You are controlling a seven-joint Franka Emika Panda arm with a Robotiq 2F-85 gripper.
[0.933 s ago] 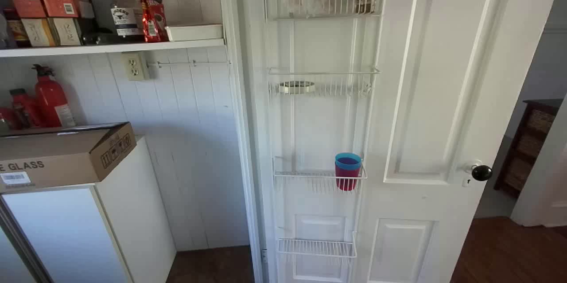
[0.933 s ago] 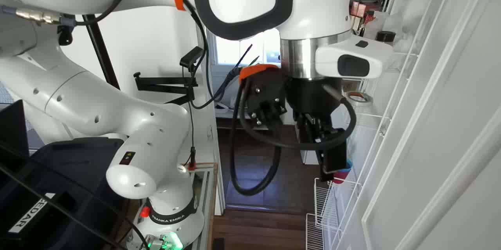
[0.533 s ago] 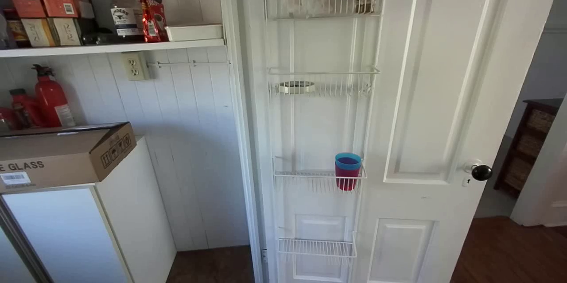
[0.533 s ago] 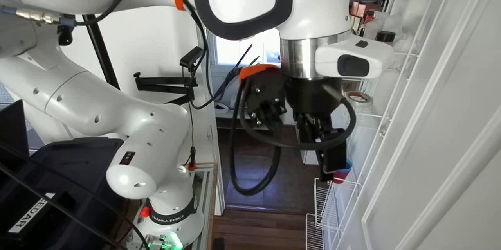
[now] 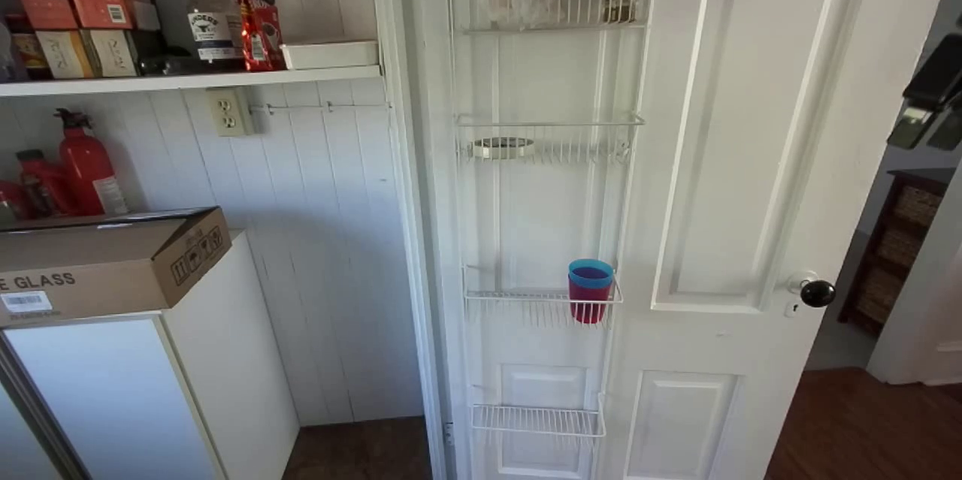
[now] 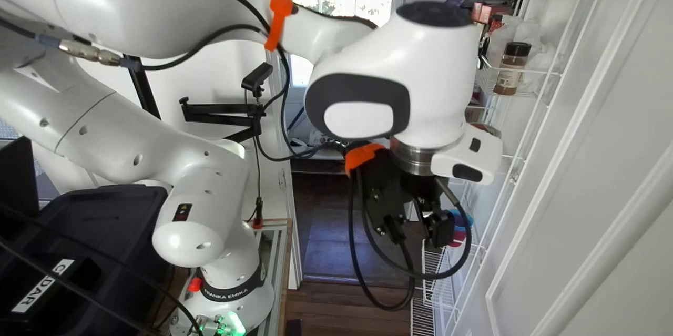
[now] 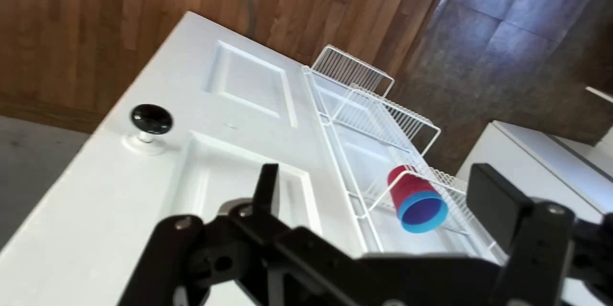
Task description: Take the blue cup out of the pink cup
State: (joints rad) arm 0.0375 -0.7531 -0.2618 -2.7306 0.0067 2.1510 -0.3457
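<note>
Wrist view: tool (image 7: 375, 188) spread wide, blue cup (image 7: 422, 212) nested in pink cup (image 7: 407, 187)

The step in hand looks to be the approach. The tool's two fingers (image 7: 495, 203) stand well apart and hold nothing; in the wrist view the cups show between them, closer to the finger on the picture's right. How far off they are I cannot tell. To do this well, turn and centre the tool so that it comes in along the cups' own axis, then send one finger inside the blue cup and keep the other outside, against the blue band alone. Going too deep would likely pinch both walls and bring the pair up together. A light squeeze and a slow, straight pull should suit what looks like thin plastic, with a pause if the pink cup starts to follow. The door (image 7: 139, 191) and the shelf's wires probably leave little room to swing sideways.

The blue cup sits inside the pink one, at one end of a wire shelf (image 5: 518, 296) on the door. It is light blue, smooth and round-mouthed, its shaded inside a deeper violet-blue. Only a band at the rim shows above the reddish, tapering wall around it. In an exterior view the pink cup (image 5: 588, 312) stands about upright.
</note>
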